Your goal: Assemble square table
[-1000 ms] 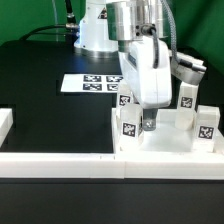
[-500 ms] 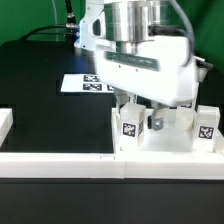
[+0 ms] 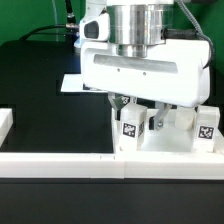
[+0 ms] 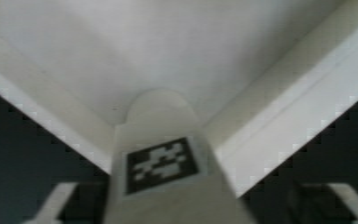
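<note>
Blocking part of the tabletop (image 3: 170, 145), the end effector (image 3: 135, 108) hides its grip state behind a tagged leg (image 4: 162, 160).

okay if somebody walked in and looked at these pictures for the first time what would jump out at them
The big white gripper fills the upper middle of the exterior view, held up off the black table beneath the arm. Under its lower edge, white tagged legs stand in a cluster toward the exterior view's right, behind a long white border bar. In the wrist view, one tagged leg rises right in front of the camera; the gripper fingertips show at the bottom corners.
</note>
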You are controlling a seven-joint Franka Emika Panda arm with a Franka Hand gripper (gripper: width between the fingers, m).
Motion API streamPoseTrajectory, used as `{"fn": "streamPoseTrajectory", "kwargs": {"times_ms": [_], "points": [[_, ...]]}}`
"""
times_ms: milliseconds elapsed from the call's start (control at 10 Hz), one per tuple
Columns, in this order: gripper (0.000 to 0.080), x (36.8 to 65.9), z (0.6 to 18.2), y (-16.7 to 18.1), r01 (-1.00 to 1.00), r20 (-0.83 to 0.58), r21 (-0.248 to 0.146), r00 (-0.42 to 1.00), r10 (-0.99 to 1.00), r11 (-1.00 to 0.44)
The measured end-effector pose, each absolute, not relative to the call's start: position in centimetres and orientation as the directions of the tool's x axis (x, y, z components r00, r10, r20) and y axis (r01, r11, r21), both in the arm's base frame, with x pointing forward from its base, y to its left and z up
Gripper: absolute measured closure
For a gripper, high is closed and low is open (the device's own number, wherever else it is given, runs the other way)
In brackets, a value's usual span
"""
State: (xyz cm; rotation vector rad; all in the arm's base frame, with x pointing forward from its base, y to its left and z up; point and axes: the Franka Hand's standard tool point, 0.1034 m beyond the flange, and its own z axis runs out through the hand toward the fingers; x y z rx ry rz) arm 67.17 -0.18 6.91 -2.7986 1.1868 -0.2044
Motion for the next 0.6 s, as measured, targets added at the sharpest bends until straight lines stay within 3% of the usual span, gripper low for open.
{"fn": "streamPoseTrajectory", "kwargs": {"times_ms": [100, 200, 500, 600], "points": [[0.0387, 66.95, 6.77, -0.37, -0.737, 0.076, -0.137, 0.658, -0.749, -0.661], [0.0506, 66.78, 6.64, -0.64, -0.798, 0.062, -0.138, 0.584, -0.809, -0.587], [0.0506, 66.74, 6.61, -0.68, -0.898, 0.031, -0.147, 0.415, -0.910, -0.414], [0.0506, 66.41, 6.69, -0.64, -0.961, -0.033, -0.130, 0.252, -0.967, -0.246]]}}
